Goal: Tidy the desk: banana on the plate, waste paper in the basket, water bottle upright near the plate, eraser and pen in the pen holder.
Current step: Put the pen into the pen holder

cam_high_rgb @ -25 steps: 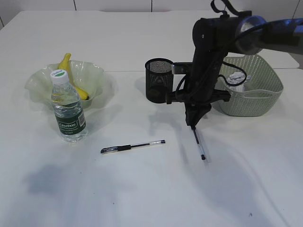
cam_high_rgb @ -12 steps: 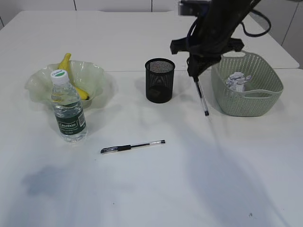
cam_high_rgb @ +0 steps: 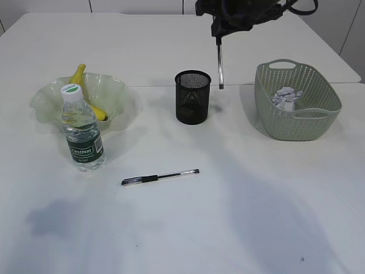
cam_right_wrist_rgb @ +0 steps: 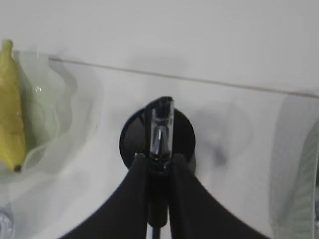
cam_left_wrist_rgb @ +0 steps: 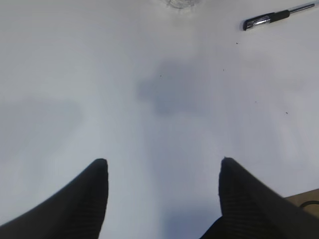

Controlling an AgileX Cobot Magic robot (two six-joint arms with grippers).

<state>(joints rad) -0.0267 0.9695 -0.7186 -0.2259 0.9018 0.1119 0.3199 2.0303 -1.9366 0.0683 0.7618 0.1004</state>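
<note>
Pen (cam_high_rgb: 219, 64) hangs upright, long axis vertical, capped tip pointing up, just right of and above the pen holder (cam_high_rgb: 192, 97), pinched in the right gripper (cam_right_wrist_rgb: 158, 158). Left gripper (cam_left_wrist_rgb: 162, 167) hovers with jaws spread, empty.

Black wire-mesh pen holder (cam_high_rgb: 192, 97), glossy translucent plate (cam_high_rgb: 112, 97), perforated matt plastic basket (cam_high_rgb: 308, 123), smooth white table (cam_high_rgb: 228, 217).

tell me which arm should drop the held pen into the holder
Right: its fingers grip the pen, hanging above the pen holder. The left gripper hovers open over bare table.
</note>
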